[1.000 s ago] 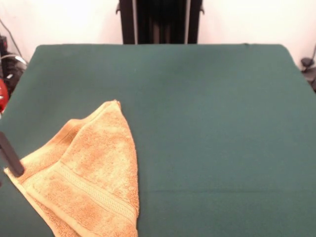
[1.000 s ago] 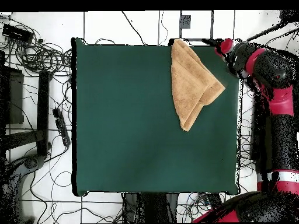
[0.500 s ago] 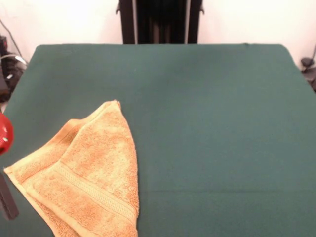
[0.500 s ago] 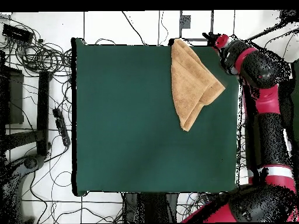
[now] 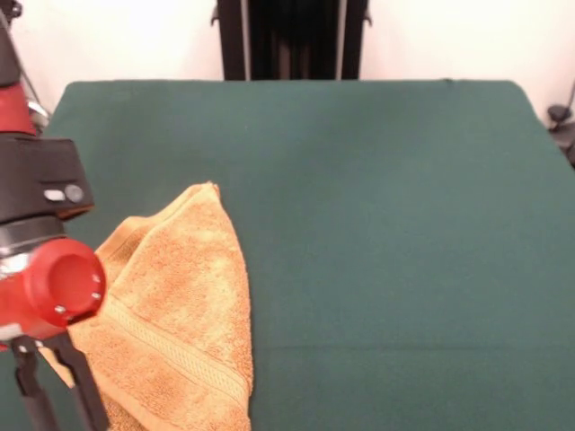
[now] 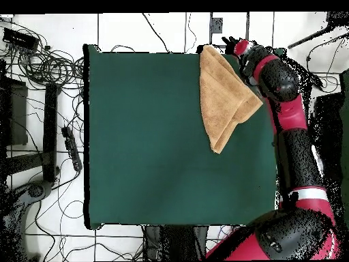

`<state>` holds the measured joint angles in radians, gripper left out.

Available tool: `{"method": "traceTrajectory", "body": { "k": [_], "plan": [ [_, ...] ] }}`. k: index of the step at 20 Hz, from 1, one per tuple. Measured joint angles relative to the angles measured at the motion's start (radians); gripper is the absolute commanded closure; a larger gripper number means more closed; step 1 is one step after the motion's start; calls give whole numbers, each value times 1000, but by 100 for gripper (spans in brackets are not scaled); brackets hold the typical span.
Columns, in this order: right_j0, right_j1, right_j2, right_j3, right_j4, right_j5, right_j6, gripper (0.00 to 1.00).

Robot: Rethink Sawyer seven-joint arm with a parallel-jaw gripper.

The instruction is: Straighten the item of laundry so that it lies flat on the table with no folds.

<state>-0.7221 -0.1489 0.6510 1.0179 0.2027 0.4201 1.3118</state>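
The orange-yellow towel [image 5: 175,314] lies folded into a rough triangle at the near left of the green table [image 5: 404,224], its woven band running along the lower part. In the overhead view the towel [image 6: 221,95] sits at the table's [image 6: 150,136] top right corner. My gripper [image 5: 56,400] hangs below the red wrist at the left edge, its two black fingers [image 5: 85,395] apart, in the air off to the side of the towel. In the overhead view the gripper [image 6: 228,46] is off the towel's upper right edge. The fingers do not touch the cloth.
The black pedestal [image 5: 292,40] stands behind the table's far edge. The red arm [image 6: 293,129] runs along the table's right side in the overhead view. Cables and gear [image 6: 41,61] lie on the floor to the left.
The arm has swung in from beside the table to beside the towel; the wrist now fills the front view's left side. The towel has not moved.
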Motion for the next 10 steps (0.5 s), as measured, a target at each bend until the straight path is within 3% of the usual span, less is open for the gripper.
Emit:
{"method": "traceTrajectory", "body": {
  "k": [10],
  "plan": [
    [46,-14,-6,42,21,-53,0,0]
  ]
}}
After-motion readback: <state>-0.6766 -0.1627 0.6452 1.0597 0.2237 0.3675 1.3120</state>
